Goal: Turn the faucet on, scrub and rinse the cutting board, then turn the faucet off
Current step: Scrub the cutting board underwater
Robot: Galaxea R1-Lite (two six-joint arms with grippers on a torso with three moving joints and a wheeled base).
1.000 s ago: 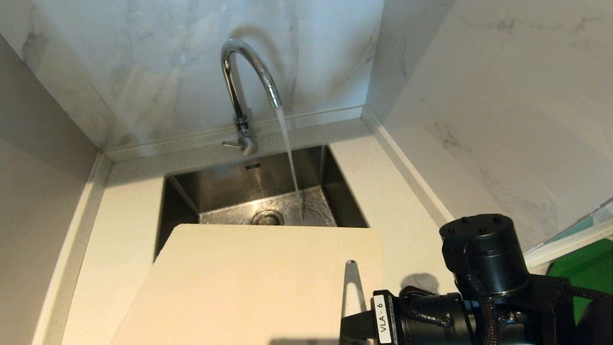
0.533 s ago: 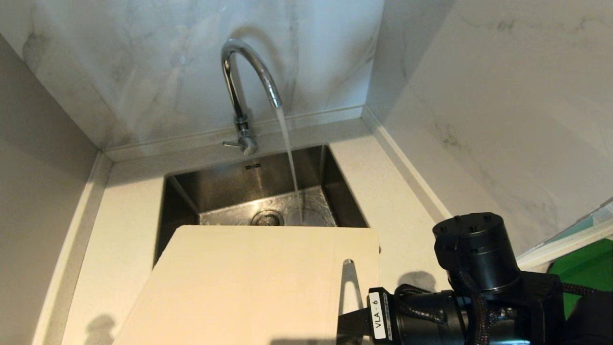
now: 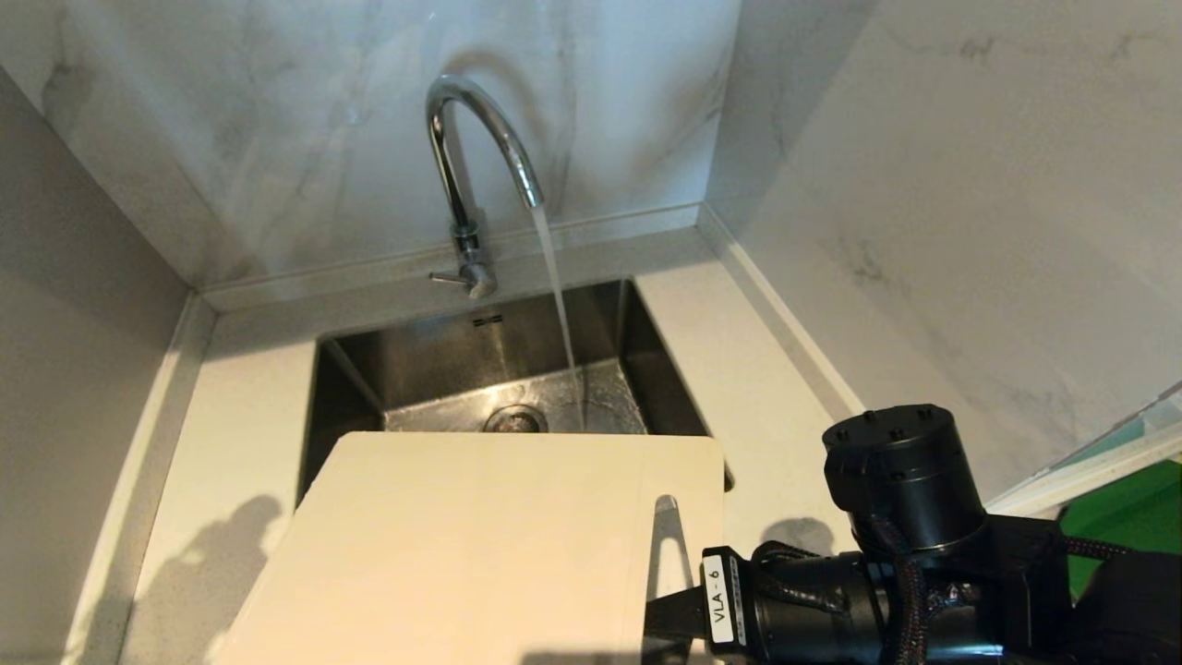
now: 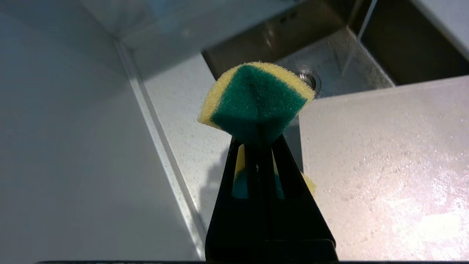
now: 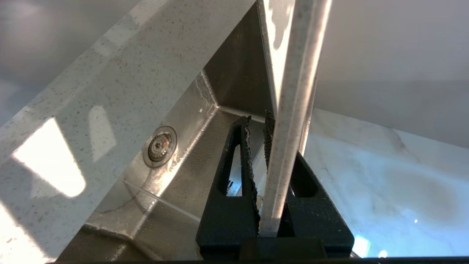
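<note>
The right claw [image 5: 258,146] pinches the cutting board's [image 3: 480,545] handle-slot edge; the left claw [image 4: 262,146] is clamped on a green-and-yellow sponge [image 4: 256,101]. The sponge should come flat onto the board's wet face at its 9 o'clock edge, scrubbing toward the running faucet [image 3: 476,175] at 12 o'clock.

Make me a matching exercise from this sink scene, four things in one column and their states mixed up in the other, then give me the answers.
Things
1. faucet
2. cutting board
3. sponge
4. sink

States
A. pinched in the left gripper, green and yellow
B. running a stream of water
C. gripped at its edge by the right gripper, above the basin
D. dark steel basin, water landing beside its drain

Pairs: 1-B, 2-C, 3-A, 4-D
</note>
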